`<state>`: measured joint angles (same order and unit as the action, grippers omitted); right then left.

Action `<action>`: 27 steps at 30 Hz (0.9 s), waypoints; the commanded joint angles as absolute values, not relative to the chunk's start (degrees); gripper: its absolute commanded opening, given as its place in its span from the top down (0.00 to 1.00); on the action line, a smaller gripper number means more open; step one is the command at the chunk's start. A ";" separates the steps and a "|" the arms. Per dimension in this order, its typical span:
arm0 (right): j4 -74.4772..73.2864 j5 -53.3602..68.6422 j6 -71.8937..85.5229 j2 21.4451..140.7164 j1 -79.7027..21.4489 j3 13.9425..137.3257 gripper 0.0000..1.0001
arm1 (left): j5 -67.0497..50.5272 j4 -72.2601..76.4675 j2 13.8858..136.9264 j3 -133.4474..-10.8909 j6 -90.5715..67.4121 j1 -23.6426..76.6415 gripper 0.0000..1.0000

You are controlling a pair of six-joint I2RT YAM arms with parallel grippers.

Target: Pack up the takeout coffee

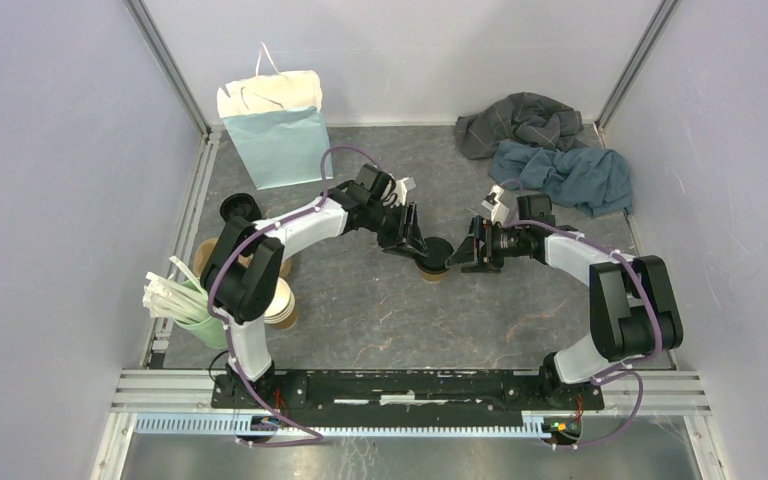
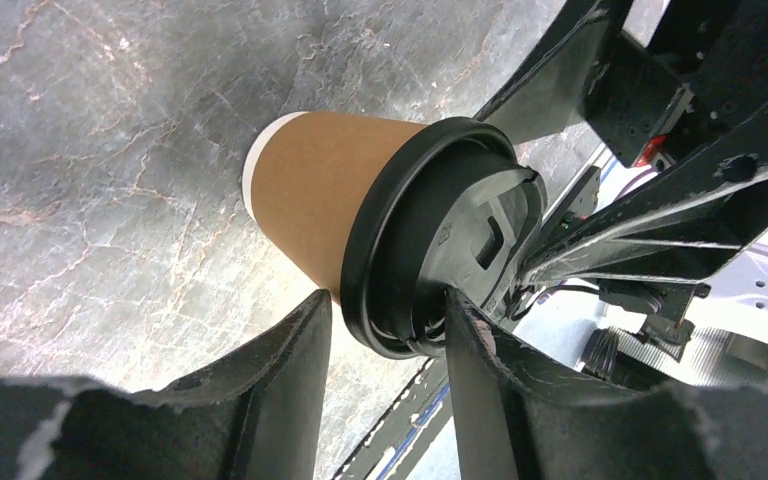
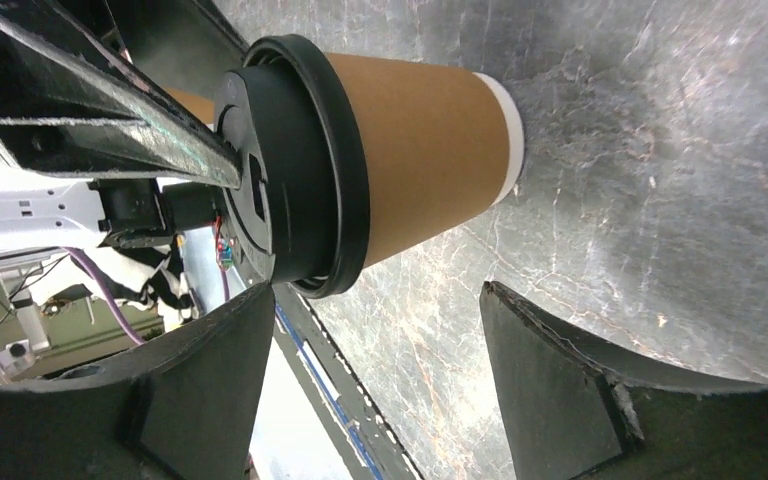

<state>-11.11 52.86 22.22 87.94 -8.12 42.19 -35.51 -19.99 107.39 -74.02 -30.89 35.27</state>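
The takeout coffee (image 1: 434, 259), a brown paper cup with a black lid, stands upright mid-table between both arms. My left gripper (image 1: 418, 246) reaches it from the left. In the left wrist view the gripper (image 2: 388, 330) straddles the lid's rim (image 2: 380, 250). One finger (image 2: 485, 370) rests against the lid's top. The other finger (image 2: 290, 380) lies below the rim with a thin gap showing. My right gripper (image 1: 467, 250) faces the cup from the right. In the right wrist view the gripper (image 3: 380, 330) stands wide open, and the cup (image 3: 410, 150) lies just beyond its tips.
A pale blue paper bag (image 1: 280, 140) stands at the back left. Crumpled grey and blue cloths (image 1: 550, 150) lie at the back right. Along the left edge are stacked lidless cups (image 1: 282, 300), a green cup of white sticks (image 1: 188, 312) and a loose black lid (image 1: 240, 208).
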 commanded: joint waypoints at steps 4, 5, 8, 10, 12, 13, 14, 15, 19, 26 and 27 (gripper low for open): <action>-12.59 50.51 23.55 87.06 -7.91 49.17 0.15 | -33.05 -32.93 108.54 -77.66 -28.93 35.31 0.43; -12.62 50.60 23.76 86.87 -7.92 49.67 0.15 | -33.13 -33.05 108.56 -78.37 -29.12 35.10 0.41; -12.33 50.36 24.40 86.81 -7.61 50.12 0.15 | -33.55 -33.63 108.68 -79.52 -29.56 33.98 0.35; -12.38 49.92 24.56 86.85 -7.20 49.65 0.15 | -33.88 -33.50 108.50 -79.39 -29.94 33.22 0.33; -11.89 49.78 24.84 86.56 -6.46 48.37 0.17 | -34.68 -32.67 108.45 -79.27 -30.24 32.90 0.30; -10.97 50.18 25.27 86.29 -6.12 47.59 0.17 | -35.44 -31.95 108.69 -79.33 -30.50 32.87 0.28; -10.17 50.59 25.62 86.14 -5.96 46.77 0.17 | -36.34 -31.43 109.18 -79.60 -30.76 32.87 0.27; -9.58 51.09 25.76 86.13 -5.88 46.14 0.17 | -37.10 -30.94 109.74 -79.96 -31.14 32.87 0.26; -7.93 52.55 25.84 86.02 -5.81 44.47 0.16 | -38.72 -28.36 111.35 -81.21 -32.90 32.87 0.24; -2.30 54.22 29.55 86.54 -5.82 40.86 0.24 | -39.28 -27.18 113.41 -82.13 -34.19 32.87 0.30; -1.62 54.38 29.96 86.53 -5.81 40.49 0.26 | -39.17 -27.16 113.44 -82.12 -34.19 32.87 0.32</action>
